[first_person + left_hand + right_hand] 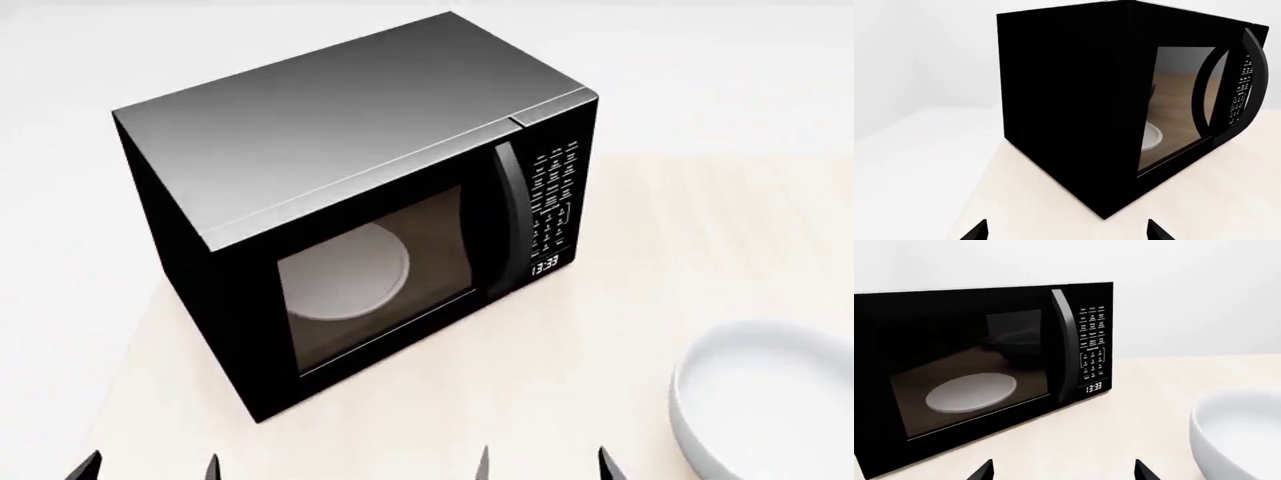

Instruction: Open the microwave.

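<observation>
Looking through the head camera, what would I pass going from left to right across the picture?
Microwave's glass door with the white turntable plate behind it → vertical black handle → keypad with the clock below it → white bowl at the right edge.

Microwave (360, 215): black box with a grey top, set at an angle on a pale table (561, 400).
Door (380, 285): shut, with a glass window.
Plate (344, 272): white and round, seen through the window.
Handle (506, 215): black, vertical, at the door's right edge.
Keypad (557, 190): white lettering, right of the handle.
Clock (546, 265): reads 13:33, below the keypad.
Bowl (774, 410): white, at the lower right, cut by the frame edge, apart from the microwave.
Left gripper (147, 467): only two dark fingertips show at the bottom edge, spread apart.
Right gripper (545, 463): two dark fingertips at the bottom edge, spread apart, short of the microwave.
</observation>
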You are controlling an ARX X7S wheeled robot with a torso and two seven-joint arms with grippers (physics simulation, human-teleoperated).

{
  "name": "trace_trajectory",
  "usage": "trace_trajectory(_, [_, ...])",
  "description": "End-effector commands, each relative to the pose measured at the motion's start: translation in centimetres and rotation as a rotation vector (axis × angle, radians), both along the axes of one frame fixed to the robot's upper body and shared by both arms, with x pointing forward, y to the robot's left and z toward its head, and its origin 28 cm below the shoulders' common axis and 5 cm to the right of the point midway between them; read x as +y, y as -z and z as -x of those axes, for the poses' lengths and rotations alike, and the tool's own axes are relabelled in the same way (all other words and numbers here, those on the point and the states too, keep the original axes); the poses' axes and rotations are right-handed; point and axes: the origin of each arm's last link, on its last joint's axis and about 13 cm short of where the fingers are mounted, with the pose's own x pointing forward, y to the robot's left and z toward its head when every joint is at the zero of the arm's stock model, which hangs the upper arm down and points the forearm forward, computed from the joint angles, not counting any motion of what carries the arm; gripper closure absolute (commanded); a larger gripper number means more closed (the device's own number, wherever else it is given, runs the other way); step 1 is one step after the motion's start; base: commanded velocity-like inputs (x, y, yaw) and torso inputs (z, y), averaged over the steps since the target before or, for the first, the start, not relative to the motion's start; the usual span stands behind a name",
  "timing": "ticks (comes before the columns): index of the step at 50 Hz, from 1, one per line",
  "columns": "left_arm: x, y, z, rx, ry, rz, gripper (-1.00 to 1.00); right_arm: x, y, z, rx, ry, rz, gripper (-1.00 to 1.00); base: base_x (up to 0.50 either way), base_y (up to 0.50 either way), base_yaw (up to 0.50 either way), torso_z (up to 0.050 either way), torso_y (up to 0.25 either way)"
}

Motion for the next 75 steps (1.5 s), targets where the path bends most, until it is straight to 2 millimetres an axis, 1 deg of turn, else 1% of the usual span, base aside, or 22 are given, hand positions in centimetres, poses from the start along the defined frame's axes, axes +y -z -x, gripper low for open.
trace_trajectory(1, [0.1,-0.1,0.0,0.003,-0.004,0.024,-1.0,-0.2,-3.0,0.1,0.025,-0.044,0.002,-1.0,0.0,0.0,0.0,0.0,0.0])
trace_trajectory(5, [0.1,-0.1,-0.1,-0.001,-0.008,0.021,-1.0,-0.6,-4.4,-0.3,0.02,-0.044,-0.01,-1.0,0.0,0.0,0.0,0.0,0.0])
trace_trajectory(6, [0.1,-0.1,-0.1,-0.002,-0.009,0.02,-1.0,-0.7,-5.0,-0.6,0.014,-0.046,-0.007,-1.0,0.0,0.0,0.0,0.0,0.0])
trace_trajectory(8, [0.1,-0.1,-0.1,-0.001,-0.009,0.02,-1.0,-0.8,-5.7,-1.0,0.008,-0.048,0.007,-1.0,0.0,0.0,0.0,0.0,0.0])
trace_trajectory(9, [0.1,-0.1,-0.1,-0.002,-0.009,0.019,-1.0,-0.9,-6.3,-1.5,0.006,-0.047,0.011,-1.0,0.0,0.0,0.0,0.0,0.0])
trace_trajectory(11, [0.1,-0.2,-0.1,-0.003,-0.008,0.018,-1.0,-1.1,-6.8,-1.9,0.004,-0.044,0.025,-1.0,0.0,0.0,0.0,0.0,0.0])
trace_trajectory(15, [0.0,-0.1,-0.1,-0.009,-0.004,0.002,-1.0,-1.7,-8.5,-3.3,-0.006,-0.036,0.042,-1.0,0.0,0.0,0.0,0.0,0.0])
trace_trajectory(25, [0.0,-0.1,-0.1,-0.009,0.002,-0.002,-1.0,-2.1,-10.3,-5.3,0.001,-0.039,0.06,-1.0,0.0,0.0,0.0,0.0,-0.108])
trace_trajectory(29, [0.0,-0.1,0.0,-0.01,0.002,-0.002,-1.0,-2.1,-11.4,-6.1,-0.004,-0.043,0.071,-1.0,0.0,0.0,0.0,0.0,-0.143])
trace_trajectory(35, [0.0,-0.1,0.0,-0.01,0.003,-0.002,-1.0,-2.2,-12.2,-6.8,-0.008,-0.039,0.079,-1.0,0.0,0.0,0.0,0.0,-0.144])
trace_trajectory(40, [0.0,-0.1,0.0,-0.009,0.003,-0.003,-1.0,-2.1,-13.4,-7.4,-0.024,-0.041,0.08,-1.0,0.0,0.0,0.0,0.0,-0.143])
trace_trajectory(51, [0.0,-0.1,0.0,-0.01,0.004,-0.006,-1.0,-2.0,-15.2,-8.5,-0.04,-0.037,0.098,-1.0,0.0,0.0,0.0,0.0,-0.127])
trace_trajectory(59, [0.0,0.0,0.0,-0.01,0.003,-0.008,-1.0,-1.8,-15.9,-9.1,-0.045,-0.037,0.113,-1.0,0.0,0.0,0.0,0.0,-0.116])
trace_trajectory(66, [0.0,-0.1,0.0,-0.009,0.003,-0.005,-1.0,-1.8,-16.4,-10.1,-0.043,-0.033,0.128,-1.0,0.0,0.0,0.0,0.0,-0.116])
trace_trajectory(75, [0.0,0.0,-0.1,-0.004,0.004,0.002,-1.0,-1.6,-18.1,-10.9,-0.065,-0.031,0.142,-1.0,0.0,0.0,0.0,0.0,-0.077])
